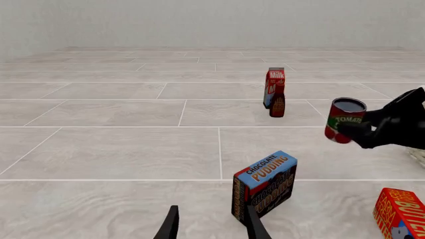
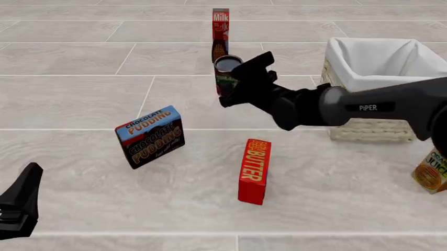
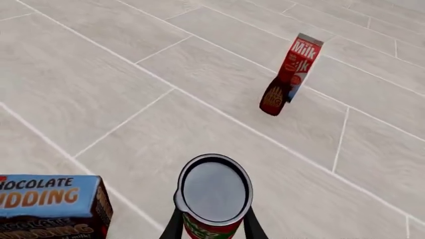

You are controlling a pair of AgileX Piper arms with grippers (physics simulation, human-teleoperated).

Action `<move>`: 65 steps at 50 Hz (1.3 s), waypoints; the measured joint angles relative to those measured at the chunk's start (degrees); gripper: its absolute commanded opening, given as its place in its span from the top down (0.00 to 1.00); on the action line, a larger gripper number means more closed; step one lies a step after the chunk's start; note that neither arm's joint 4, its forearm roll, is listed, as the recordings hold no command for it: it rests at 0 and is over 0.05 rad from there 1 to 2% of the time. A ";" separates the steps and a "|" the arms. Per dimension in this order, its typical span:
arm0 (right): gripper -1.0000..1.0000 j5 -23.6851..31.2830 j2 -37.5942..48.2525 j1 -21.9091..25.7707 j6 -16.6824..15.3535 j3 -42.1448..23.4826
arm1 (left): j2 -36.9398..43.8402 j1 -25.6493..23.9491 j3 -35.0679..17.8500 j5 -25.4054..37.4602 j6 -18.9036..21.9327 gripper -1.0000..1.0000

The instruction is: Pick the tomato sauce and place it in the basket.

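The tomato sauce (image 2: pixel 226 73) is a small red can with a dark top and a green-and-white label. My right gripper (image 2: pixel 234 83) is shut on it and holds it above the floor, left of the basket (image 2: pixel 370 68). The can also shows in the right wrist view (image 3: pixel 212 199) between the fingers, and in the left wrist view (image 1: pixel 344 119). The basket is cream wicker with a white cloth lining, at the right. My left gripper (image 1: pixel 211 226) is open and empty, low at the front left, near the chocolate pudding box (image 1: pixel 264 185).
A chocolate pudding box (image 2: pixel 149 136) stands left of centre. A red butter box (image 2: pixel 254 170) stands in the middle front. A milk carton (image 2: pixel 221 23) with a dark brown bottle (image 2: pixel 219 51) in front of it stands at the back. A juice carton (image 2: pixel 432 172) is at the right edge.
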 measured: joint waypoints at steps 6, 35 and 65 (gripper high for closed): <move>1.00 0.77 -3.31 -0.51 -0.56 1.52 | 0.00 0.00 0.00 0.00 0.00 0.00; 1.00 7.97 -17.97 -4.49 0.80 4.55 | 0.00 0.00 0.00 0.00 0.00 0.00; 1.00 13.81 -28.18 -10.55 -0.53 5.58 | 0.00 0.00 0.00 0.00 0.00 0.00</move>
